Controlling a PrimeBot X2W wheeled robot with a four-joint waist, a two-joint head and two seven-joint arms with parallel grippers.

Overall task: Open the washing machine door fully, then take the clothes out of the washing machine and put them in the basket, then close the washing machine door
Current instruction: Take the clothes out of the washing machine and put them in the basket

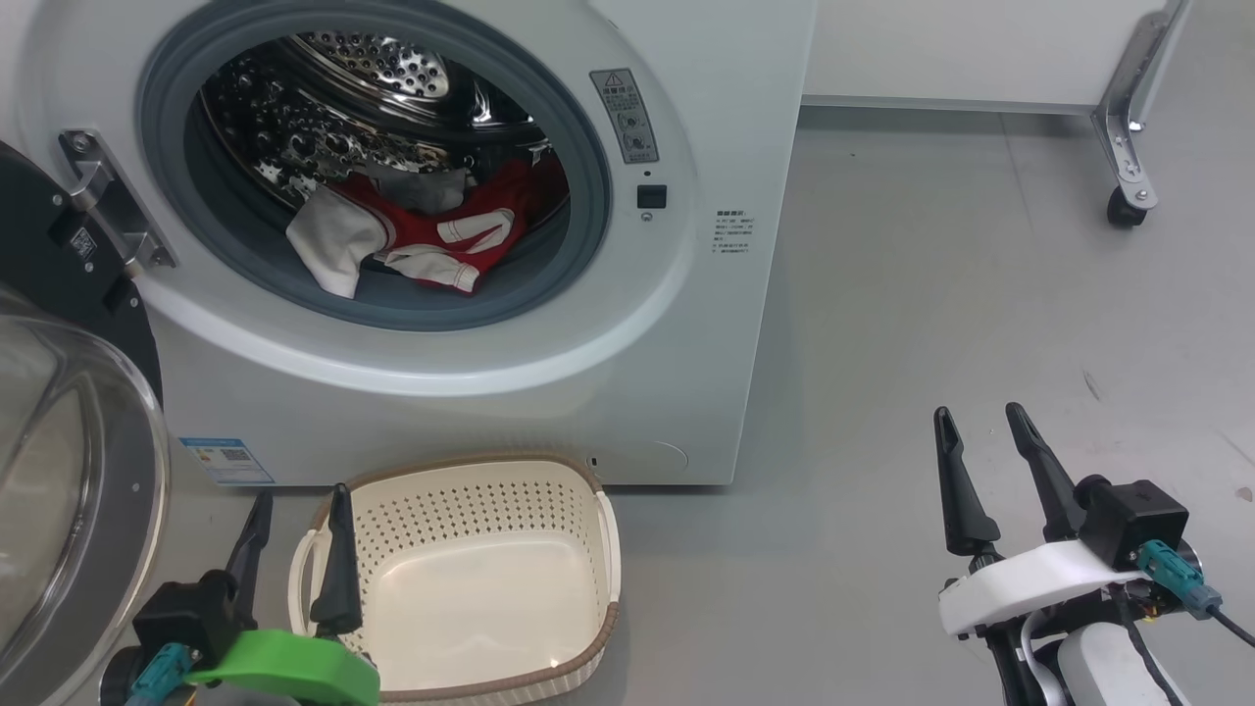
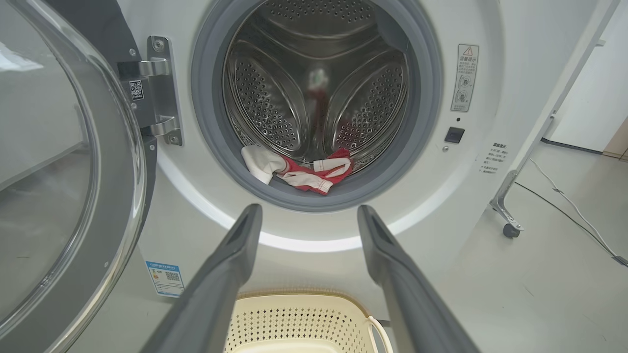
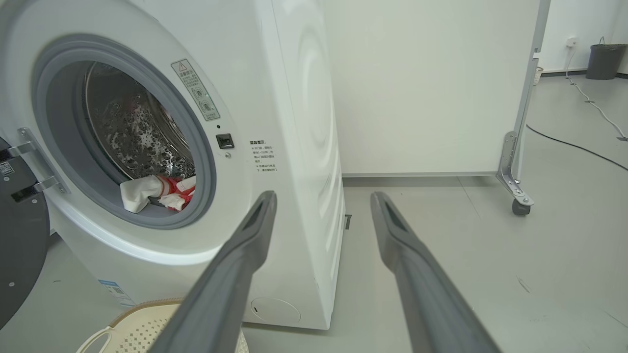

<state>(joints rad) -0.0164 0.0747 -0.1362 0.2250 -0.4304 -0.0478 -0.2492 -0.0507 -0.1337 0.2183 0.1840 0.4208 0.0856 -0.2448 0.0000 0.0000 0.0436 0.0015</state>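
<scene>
The washing machine (image 1: 686, 324) stands with its door (image 1: 69, 471) swung open to the left, glass bowl facing out. Red and white clothes (image 1: 422, 235) lie at the front of the steel drum, partly over the grey gasket; I see the clothes (image 2: 304, 171) in the left wrist view and the clothes (image 3: 157, 192) in the right wrist view too. The cream basket (image 1: 588, 490) sits empty on the floor below the drum mouth. My left gripper (image 1: 299, 500) is open, low beside the basket's left side. My right gripper (image 1: 980, 417) is open over bare floor to the right of the machine.
A white partition on a metal foot with a caster (image 1: 1126, 208) stands at the back right. A cable (image 3: 574, 144) runs across the grey floor (image 1: 931, 324) there. A dark bin (image 3: 604, 60) stands far behind.
</scene>
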